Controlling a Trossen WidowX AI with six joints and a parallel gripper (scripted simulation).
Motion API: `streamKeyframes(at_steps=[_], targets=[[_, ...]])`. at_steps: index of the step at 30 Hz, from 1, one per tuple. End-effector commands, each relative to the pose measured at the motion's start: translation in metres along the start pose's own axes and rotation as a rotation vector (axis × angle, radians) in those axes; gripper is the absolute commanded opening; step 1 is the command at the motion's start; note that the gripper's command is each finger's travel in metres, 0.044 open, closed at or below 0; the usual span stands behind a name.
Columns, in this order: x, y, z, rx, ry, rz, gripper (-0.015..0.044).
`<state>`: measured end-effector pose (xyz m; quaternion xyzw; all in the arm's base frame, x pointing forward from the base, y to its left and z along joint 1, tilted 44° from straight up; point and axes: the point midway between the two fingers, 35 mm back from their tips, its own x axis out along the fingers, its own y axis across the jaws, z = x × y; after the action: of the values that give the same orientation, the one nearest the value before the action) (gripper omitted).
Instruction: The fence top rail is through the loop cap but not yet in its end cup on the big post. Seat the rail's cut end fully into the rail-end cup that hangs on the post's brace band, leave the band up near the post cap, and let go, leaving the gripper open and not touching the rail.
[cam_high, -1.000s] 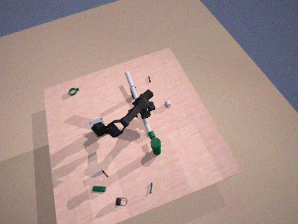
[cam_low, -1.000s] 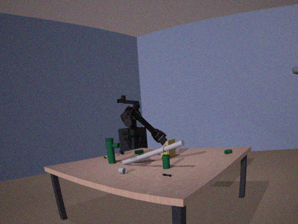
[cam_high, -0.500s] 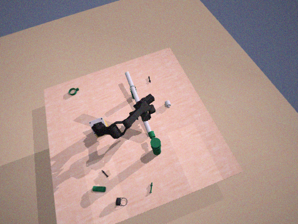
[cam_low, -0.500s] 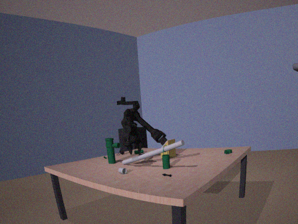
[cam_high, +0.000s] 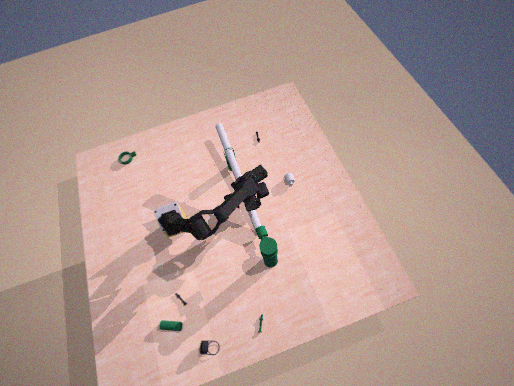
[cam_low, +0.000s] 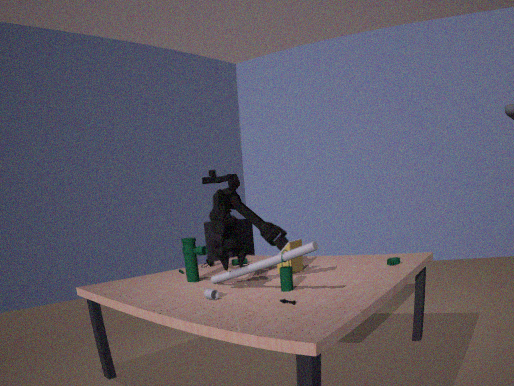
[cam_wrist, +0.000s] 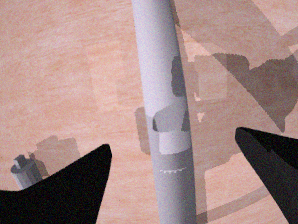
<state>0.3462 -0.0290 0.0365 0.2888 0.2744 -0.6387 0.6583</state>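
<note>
The cut end of the rail (cam_high: 254, 219) (cam_low: 250, 268) (cam_wrist: 169, 90) is seen low, just above or on the surface (cam_high: 340, 240) (cam_low: 345, 280), and is not held in the green cup (cam_high: 262, 231) (cam_low: 201, 250), which is carried higher up on the big post (cam_high: 269, 247) (cam_low: 191, 264). From above the two are seen in line, but in the exterior view the end is shown below the cup and apart from it. The cup's inside is not shown. The rail is passed through the loop (cam_high: 229, 149) (cam_low: 282, 257) at the top of the short post (cam_low: 286, 279) and is tilted, its far end raised beyond the loop. The open jaws are spread wide over the rail, one finger on each side in the wrist view, with nothing gripped; whether either finger is touched by the rail cannot be told. A small grey cap (cam_high: 289, 179) (cam_low: 211, 294) (cam_wrist: 28, 175) is laid on the surface, apart from the rail, and what may be inside it cannot be made out. Well apart, a green ring (cam_high: 125, 158) (cam_low: 393, 261), a green tube (cam_high: 171, 325) and a dark latch (cam_high: 204, 347) are also borne by the surface.
</note>
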Motion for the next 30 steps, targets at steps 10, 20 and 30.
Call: streamKeyframes(at_steps=[10,20,30], targets=[[0.025,-0.001,0.001,-0.009,-0.008,-0.007,0.044],[0.041,-0.002,0.001,-0.009,-0.01,-0.008,0.044],[0.048,-0.003,0.002,-0.008,-0.011,-0.008,0.0387]])
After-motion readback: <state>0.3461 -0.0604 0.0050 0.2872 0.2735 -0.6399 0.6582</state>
